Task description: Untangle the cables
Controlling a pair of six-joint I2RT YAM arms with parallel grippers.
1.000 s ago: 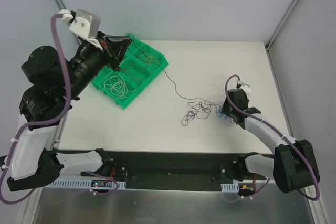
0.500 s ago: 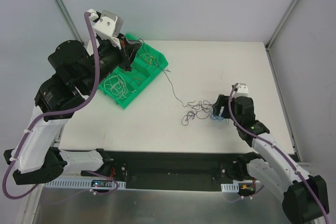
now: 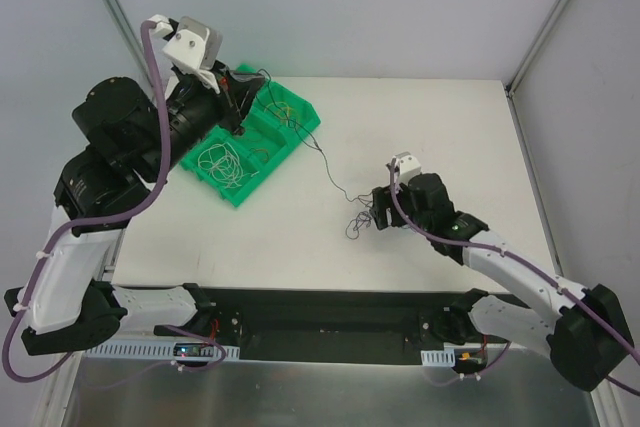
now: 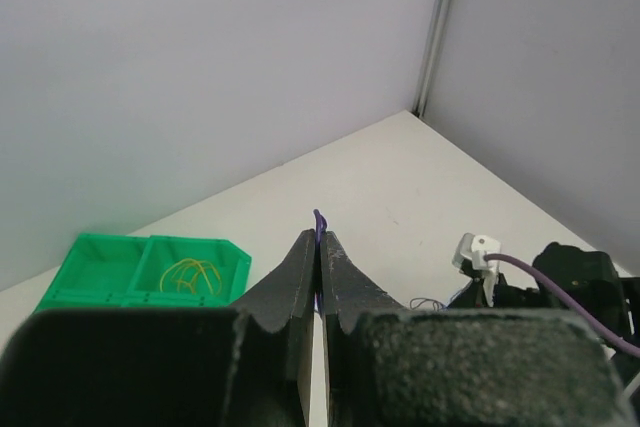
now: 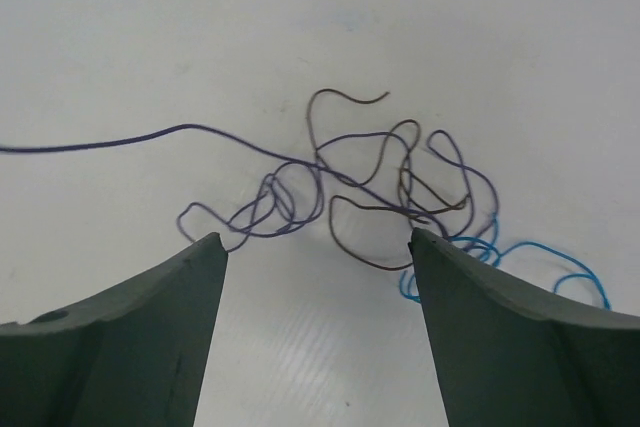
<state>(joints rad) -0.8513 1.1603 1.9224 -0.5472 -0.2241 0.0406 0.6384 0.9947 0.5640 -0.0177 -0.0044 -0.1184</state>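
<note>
My left jaws pinch the purple cable [image 4: 318, 218] near the far-left corner; my right jaws, wide over the tangle [image 5: 385, 202], should next pin it while I pull.

A white table [image 3: 430, 127] stands enclosed by pale grey walls [image 3: 350, 7] with metal corner posts [image 3: 548, 22].

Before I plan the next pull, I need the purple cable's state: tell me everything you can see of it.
The purple cable is a thin, flexible wire. Near one end it is pinched in the shut left tool, a bend poking out above. It runs across the white table into loops tangled with a brown cable and a blue cable, just ahead of the open right tool.
</note>
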